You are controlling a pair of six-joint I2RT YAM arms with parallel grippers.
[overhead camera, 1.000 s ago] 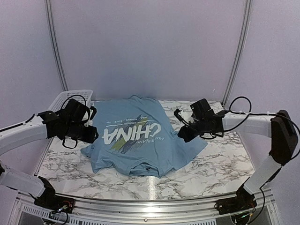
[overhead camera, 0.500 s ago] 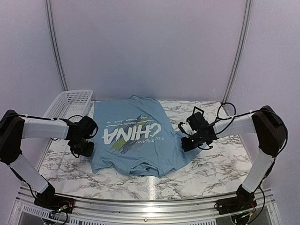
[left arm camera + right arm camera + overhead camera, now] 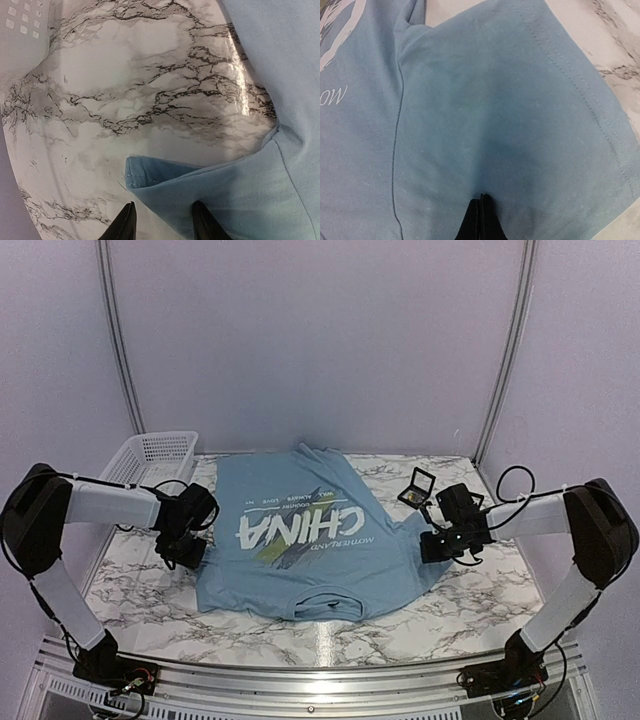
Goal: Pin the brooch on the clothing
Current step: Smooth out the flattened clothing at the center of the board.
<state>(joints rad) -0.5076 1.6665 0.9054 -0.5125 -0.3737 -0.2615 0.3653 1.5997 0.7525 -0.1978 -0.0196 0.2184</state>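
**Fig.** Top view w/ both wrist views. Light blue T-shirt [image 3: 310,560] lies flat at centre of marble tabletop [image 3: 480,605], print side up, white "CHINA" lettering [image 3: 290,530] across the chest, collar toward the near edge.

(a) Left claw [image 3: 185,548] is low at the shirt's left sleeve [image 3: 215,195]. Fingertips [image 3: 125,227] stand apart, w/ the folded sleeve hem running between them and a clear gap on the left side only; nothing gripped.

(b) Right claw [image 3: 437,545] is down on the right sleeve [image 3: 520,125]. Fingers are together, tips against the cloth, which darkens and dimples around them. Whether a pinch of cloth is caught: cannot tell.

(c) White mesh basket [image 3: 150,452] sits at far left, apart from the shirt. Small black case [image 3: 417,486], lid up, sits just beyond the right sleeve.

Brooch: too small to make out in any view.
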